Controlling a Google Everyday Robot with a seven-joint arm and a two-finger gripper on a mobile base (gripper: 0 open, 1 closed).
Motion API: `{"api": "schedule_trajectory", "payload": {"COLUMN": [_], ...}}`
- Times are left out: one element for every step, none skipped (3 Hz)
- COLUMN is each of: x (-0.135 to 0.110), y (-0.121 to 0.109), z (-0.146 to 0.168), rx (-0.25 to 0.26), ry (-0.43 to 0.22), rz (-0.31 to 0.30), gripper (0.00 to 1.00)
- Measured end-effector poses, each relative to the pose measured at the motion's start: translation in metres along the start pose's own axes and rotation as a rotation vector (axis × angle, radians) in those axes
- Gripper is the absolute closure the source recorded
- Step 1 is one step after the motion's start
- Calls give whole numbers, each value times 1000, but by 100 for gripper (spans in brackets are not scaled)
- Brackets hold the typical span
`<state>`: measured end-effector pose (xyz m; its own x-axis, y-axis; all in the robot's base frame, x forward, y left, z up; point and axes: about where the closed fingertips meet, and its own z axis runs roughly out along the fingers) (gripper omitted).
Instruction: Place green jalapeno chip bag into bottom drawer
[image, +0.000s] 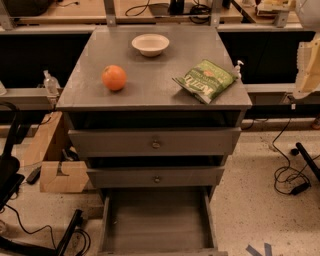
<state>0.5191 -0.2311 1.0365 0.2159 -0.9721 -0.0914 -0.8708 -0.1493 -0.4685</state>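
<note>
Hand (307, 67) at right edge, grip unclear, green jalapeno chip bag (206, 80), orange (114, 77), bowl (150, 44) on cabinet top (160, 80)

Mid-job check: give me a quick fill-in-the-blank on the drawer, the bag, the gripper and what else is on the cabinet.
1. The bottom drawer stands ____.
2. The green jalapeno chip bag lies on the ____ of the cabinet.
3. The gripper hangs at the picture's ____ edge, apart from the bag.
4. Behind the orange and the bag sits a pale ____.

Missing words: open; top; right; bowl.
</note>
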Motion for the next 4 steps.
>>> {"api": "schedule_trajectory", "payload": {"x": [0, -5, -7, -1], "y": [0, -10, -40, -81], "z": [0, 20, 63, 127], "rx": [0, 13, 39, 60], "ry": [0, 8, 4, 5], "rz": [0, -9, -26, -52], "gripper": [0, 0, 0, 0]}}
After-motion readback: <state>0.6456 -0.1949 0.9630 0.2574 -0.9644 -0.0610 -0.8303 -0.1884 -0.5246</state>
